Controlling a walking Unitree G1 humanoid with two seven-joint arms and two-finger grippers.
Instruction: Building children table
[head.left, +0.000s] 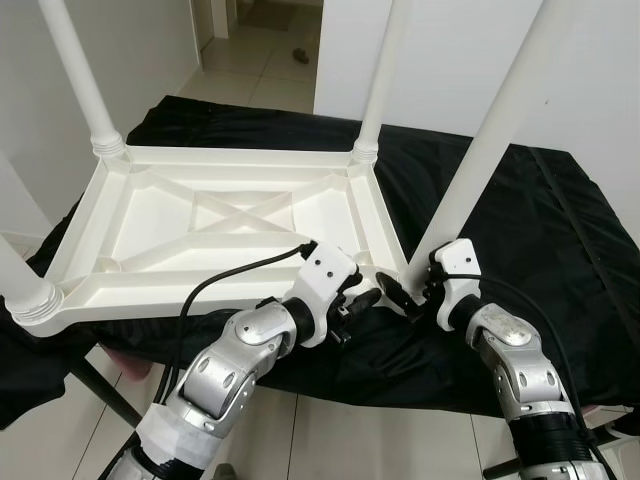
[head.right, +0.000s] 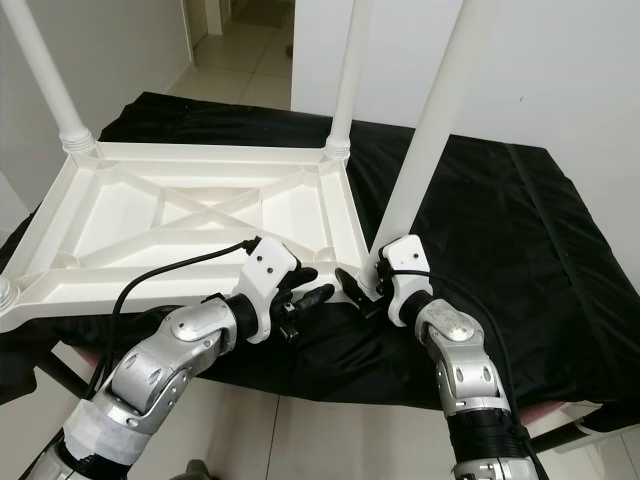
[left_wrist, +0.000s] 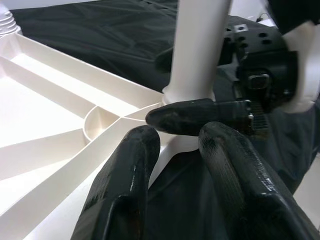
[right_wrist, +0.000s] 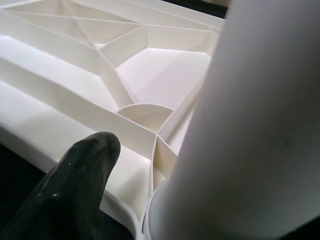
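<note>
Fourth leg (head.left: 480, 150), centre-right of frame, stands in the near right corner socket of the upside-down tabletop (head.left: 160, 225) on a black-draped table (head.left: 560, 240). Step: seating it. Right gripper (head.left: 405, 295) jaws open around its base; left gripper (head.left: 365, 300) just beside, jaws released. Next: hold upright, press or twist home.

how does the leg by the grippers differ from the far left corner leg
The white plastic table leg at the near right corner leans to the right, while the white plastic table leg at the far left corner leans to the left. The near one has the right gripper and the left gripper at its base; the far one has nothing near it. Both are plain white tubes rising from the upturned white tabletop.
</note>
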